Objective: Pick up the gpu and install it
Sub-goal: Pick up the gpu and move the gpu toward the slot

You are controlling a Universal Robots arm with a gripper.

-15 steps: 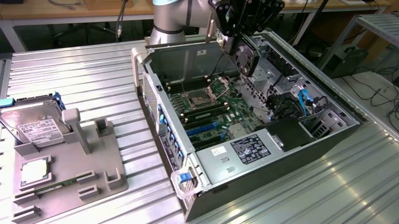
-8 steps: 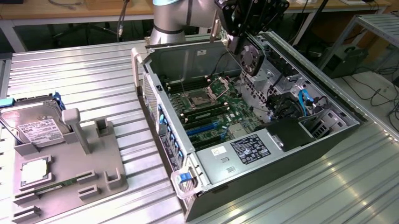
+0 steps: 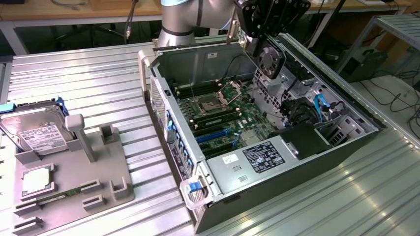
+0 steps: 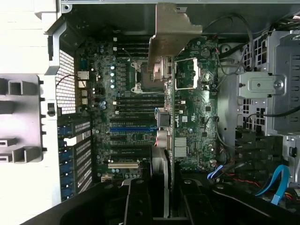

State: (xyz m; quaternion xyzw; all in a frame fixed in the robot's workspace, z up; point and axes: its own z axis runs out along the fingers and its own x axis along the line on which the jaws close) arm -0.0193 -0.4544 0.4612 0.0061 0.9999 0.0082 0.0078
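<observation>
Glare streaks the ribbed silver metal table point(image 3: 367, 196), bleached white in the wrist view; the open black computer case point(image 3: 315, 160) is dim inside.

The desk point(image 3: 78, 73) under me is bare ribbed metal. It shines pale where the light falls on it, most of all near the corner at the exterior view's right. Far behind it I see a wooden bench point(image 3: 39, 11) with dark space beneath. At the exterior view's right the floor point(image 3: 384, 86) is dark, with cables point(image 3: 400, 101) lying loose on it. A grey metal frame point(image 3: 394, 24) stands there beside a black box point(image 3: 364, 64).
</observation>
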